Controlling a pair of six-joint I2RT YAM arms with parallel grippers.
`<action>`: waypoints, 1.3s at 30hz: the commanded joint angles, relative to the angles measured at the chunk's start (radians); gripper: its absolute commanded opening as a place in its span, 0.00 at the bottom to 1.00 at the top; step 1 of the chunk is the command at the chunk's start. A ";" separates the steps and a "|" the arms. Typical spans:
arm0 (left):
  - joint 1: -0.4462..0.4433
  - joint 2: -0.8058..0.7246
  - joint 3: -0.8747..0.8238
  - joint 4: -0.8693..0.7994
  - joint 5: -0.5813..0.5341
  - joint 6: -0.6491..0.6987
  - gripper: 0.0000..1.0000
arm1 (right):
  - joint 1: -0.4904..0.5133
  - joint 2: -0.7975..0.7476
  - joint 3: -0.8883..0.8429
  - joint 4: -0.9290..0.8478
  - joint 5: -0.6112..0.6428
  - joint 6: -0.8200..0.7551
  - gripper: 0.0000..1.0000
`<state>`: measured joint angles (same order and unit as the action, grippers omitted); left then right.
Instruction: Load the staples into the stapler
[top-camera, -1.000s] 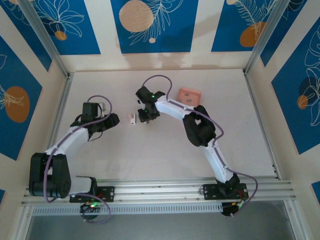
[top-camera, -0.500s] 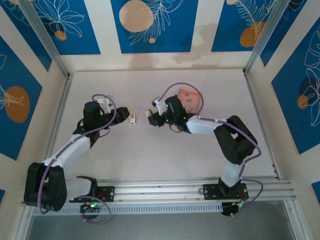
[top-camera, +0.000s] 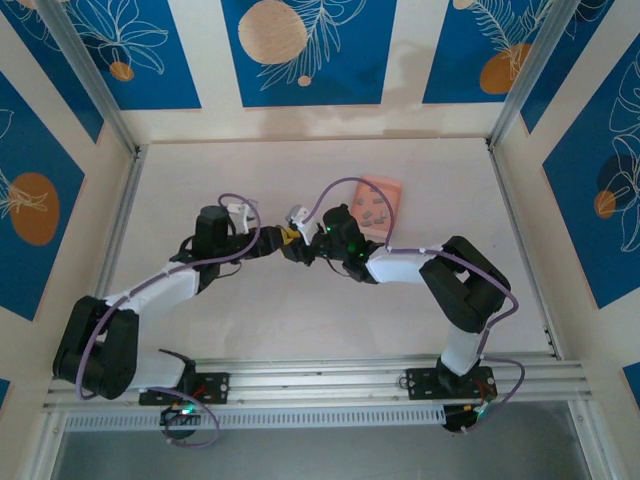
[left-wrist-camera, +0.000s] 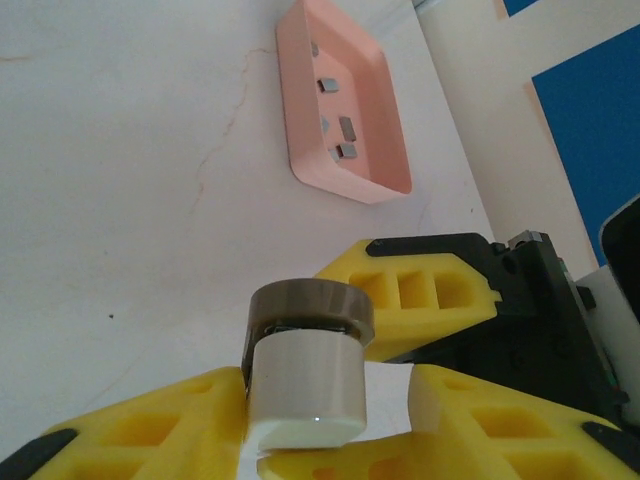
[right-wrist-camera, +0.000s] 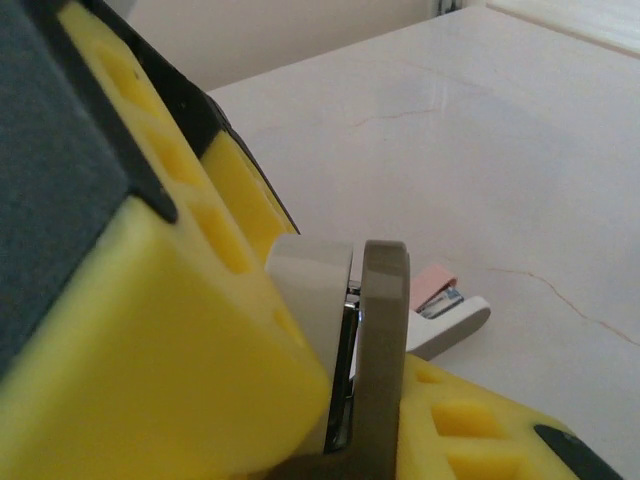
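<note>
**Top view.** Two arms reach in over the pale table (top-camera: 200, 170) and meet near its middle. The left tool (top-camera: 283, 240) and the right tool (top-camera: 298, 246) sit tip to tip. One salmon-pink tray (top-camera: 392, 188) lies just behind the right arm, with dark specks inside it. This view is too coarse to show how either tool's jaws stand.

**Left wrist view.** One stapler (left-wrist-camera: 305, 380) appears end-on: a white body, a grey-brown top layer and a thin metal band between them. It stands between the left tool's two yellow fingers (left-wrist-camera: 130, 430). The left-hand finger is against the white body and a pale gap separates it from the other, so this tool is spread loosely around the stapler. One yellow finger of the right tool (left-wrist-camera: 430, 300) lies against the stapler's far side. The tray (left-wrist-camera: 296, 110) is well apart, farther back on the table. The staples (left-wrist-camera: 347, 127) lie loose in it: four grey strips can be counted, and a fifth faint mark is uncertain.

**Right wrist view.** The right tool's yellow fingers (right-wrist-camera: 150, 330) are pressed onto the stapler (right-wrist-camera: 385, 330), pinching it from both sides. A small white piece with a pink and metal end (right-wrist-camera: 440, 295) shows just past the grey part. It cannot be told whether it belongs to the stapler.
</note>
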<state>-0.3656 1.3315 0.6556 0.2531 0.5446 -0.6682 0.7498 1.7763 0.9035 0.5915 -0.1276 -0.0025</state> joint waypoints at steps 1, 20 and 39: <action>-0.016 0.016 0.032 0.037 -0.006 0.032 0.41 | 0.005 -0.035 -0.008 0.073 0.018 -0.004 0.16; -0.017 0.007 0.009 0.069 -0.054 0.069 0.18 | -0.007 -0.061 -0.048 0.124 -0.035 0.019 0.16; -0.019 -0.247 -0.102 0.006 -0.028 0.835 0.00 | -0.268 -0.252 0.016 -0.353 -0.441 0.586 0.57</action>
<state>-0.3866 1.1152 0.5854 0.2329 0.4492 -0.0544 0.4850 1.5379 0.8745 0.4316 -0.4335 0.4786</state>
